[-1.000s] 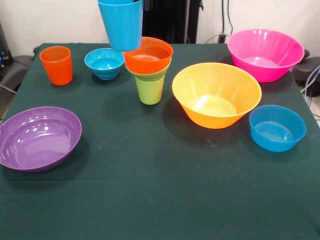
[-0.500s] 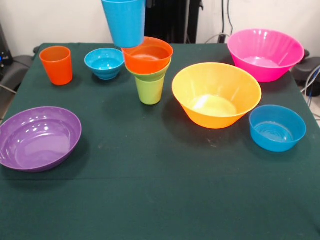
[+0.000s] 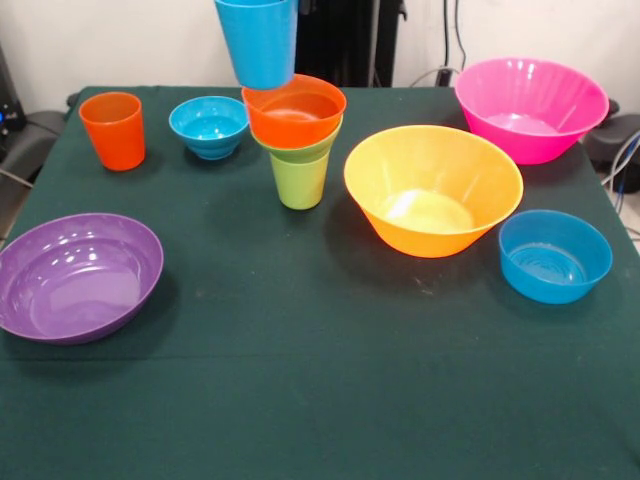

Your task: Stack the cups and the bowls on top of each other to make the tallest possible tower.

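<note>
Front view, largest first: the dark green tabletop (image 3: 300,400) fills the frame. On it the pink bowl (image 3: 530,108) sits at upper right, the yellow-orange bowl (image 3: 433,188) right of centre, and the purple bowl (image 3: 78,276) at the left edge. The medium blue bowl (image 3: 555,255) lies at lower right, the small blue bowl (image 3: 208,125) at upper left, with the orange cup (image 3: 113,130) beside it.

The tower (image 3: 298,140) stands at upper centre: a lime green cup (image 3: 299,180) as base, a small green bowl's rim just showing, and the medium orange bowl (image 3: 294,112) on top.

A light blue cup (image 3: 258,42) hangs upright at the top edge, clear of the tabletop, its base just above and left of the orange bowl's rim. The hanging cup shows the jaws are closed on it. Judging from this, the cup needs to shift right before lowering onto the tower.
</note>
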Tool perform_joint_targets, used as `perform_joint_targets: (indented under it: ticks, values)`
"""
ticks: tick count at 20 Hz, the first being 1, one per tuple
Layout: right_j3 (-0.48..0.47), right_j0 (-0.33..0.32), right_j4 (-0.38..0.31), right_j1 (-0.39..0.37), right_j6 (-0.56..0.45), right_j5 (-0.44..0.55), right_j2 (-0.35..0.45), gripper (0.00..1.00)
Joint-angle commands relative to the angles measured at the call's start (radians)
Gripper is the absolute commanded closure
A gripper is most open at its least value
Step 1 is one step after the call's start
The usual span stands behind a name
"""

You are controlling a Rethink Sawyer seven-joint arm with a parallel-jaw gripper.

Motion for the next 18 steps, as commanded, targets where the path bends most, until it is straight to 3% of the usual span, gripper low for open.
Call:
perform_joint_targets:
  ticks: [1, 18]
  values:
    - [0.124, 0.045, 0.006, 0.056, 0.170, -0.031, -0.053, 1.00]
    - [0.184, 0.115, -0.007, 0.121, 0.214, -0.207, -0.142, 1.00]
